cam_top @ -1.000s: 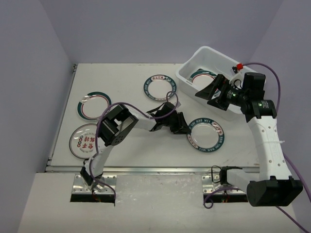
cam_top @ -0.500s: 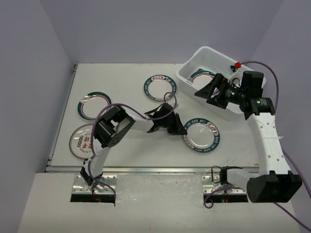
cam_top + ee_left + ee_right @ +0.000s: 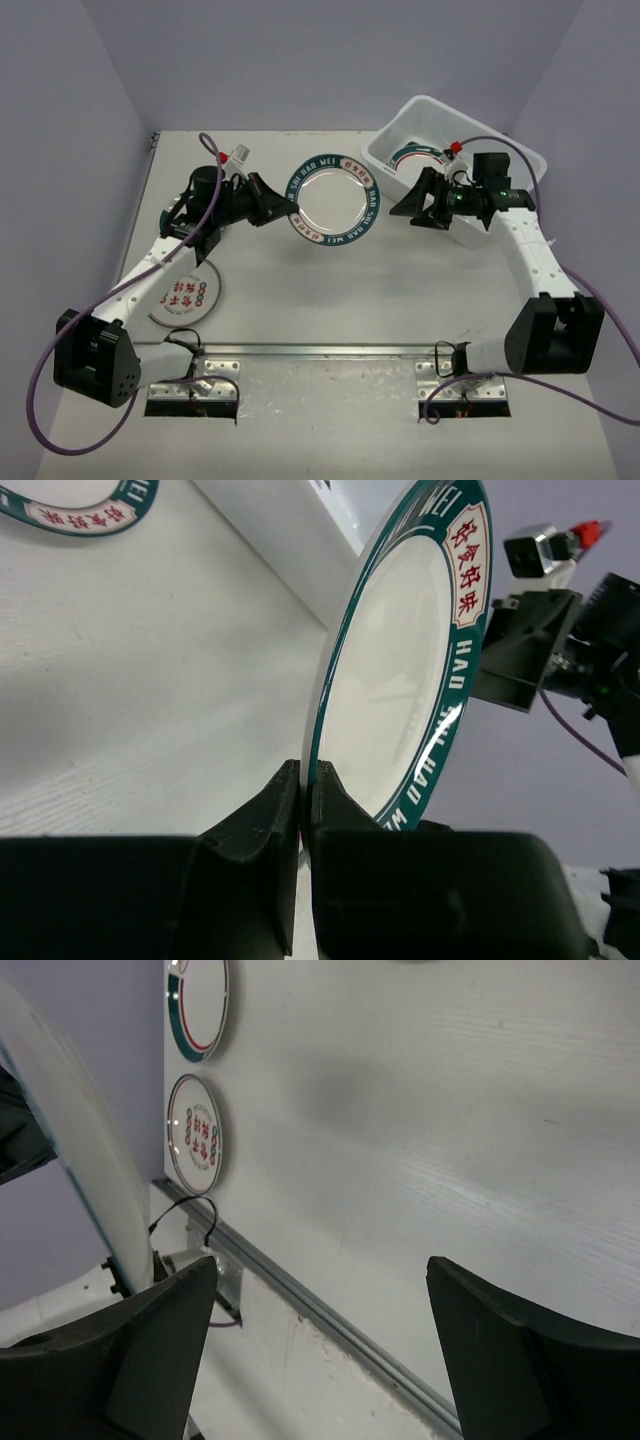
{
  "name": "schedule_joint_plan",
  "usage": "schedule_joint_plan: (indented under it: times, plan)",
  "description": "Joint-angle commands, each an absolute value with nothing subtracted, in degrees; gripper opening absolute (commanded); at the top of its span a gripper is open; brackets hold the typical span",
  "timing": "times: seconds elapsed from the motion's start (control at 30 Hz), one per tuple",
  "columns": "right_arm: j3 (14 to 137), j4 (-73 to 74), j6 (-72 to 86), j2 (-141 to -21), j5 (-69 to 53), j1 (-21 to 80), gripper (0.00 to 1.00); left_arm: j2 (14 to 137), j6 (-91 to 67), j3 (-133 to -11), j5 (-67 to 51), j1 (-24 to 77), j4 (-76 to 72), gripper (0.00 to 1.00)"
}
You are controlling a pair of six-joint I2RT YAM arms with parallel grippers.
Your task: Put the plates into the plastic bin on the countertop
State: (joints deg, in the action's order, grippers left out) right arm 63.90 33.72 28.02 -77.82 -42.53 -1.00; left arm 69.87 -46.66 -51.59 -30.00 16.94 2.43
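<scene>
My left gripper [image 3: 285, 207] [image 3: 305, 770] is shut on the rim of a round white plate with a teal rim and red lettering [image 3: 335, 198] [image 3: 400, 670], which hangs tilted above the middle of the countertop [image 3: 400, 290]. To its right, my right gripper [image 3: 408, 200] [image 3: 320, 1270] is open and empty, facing the held plate's pale underside [image 3: 60, 1110]. The plastic bin [image 3: 500, 150] stands at the back right with one plate [image 3: 412, 155] inside. A red-lettered plate [image 3: 180, 295] [image 3: 195, 1130] lies at the front left. A teal-rimmed plate [image 3: 200, 1005] lies behind it.
One more teal-rimmed plate [image 3: 70, 505] lies flat on the countertop beside the bin's white wall [image 3: 290, 540]. The metal rail [image 3: 320, 350] [image 3: 330, 1315] runs along the front edge. Purple cables [image 3: 600, 300] trail from both arms.
The left gripper closed on the plate at the front middle and lifted it up and back to the centre. The right gripper came left and lower, off the bin.
</scene>
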Motion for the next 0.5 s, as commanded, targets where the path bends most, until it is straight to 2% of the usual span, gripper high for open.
schedule_joint_plan:
  times: [0.0,0.17,0.33,0.47]
  plan:
    - [63.4,25.8,28.8,-77.8,-50.4,3.9,0.85,70.4,-47.7,-51.7,-42.0,14.9,2.8,0.0]
    - [60.6,15.4,38.2,-77.4,-52.7,6.3,0.83,72.7,-47.3,-55.0,-41.7,14.8,5.5,0.0]
    - [57.6,8.8,45.1,-74.5,-46.7,6.3,0.82,73.6,-47.4,-56.1,-42.3,14.8,6.0,0.0]
    - [56.3,9.9,52.6,-70.3,-31.3,5.9,0.82,73.6,-47.2,-55.7,-41.8,14.8,7.0,0.0]
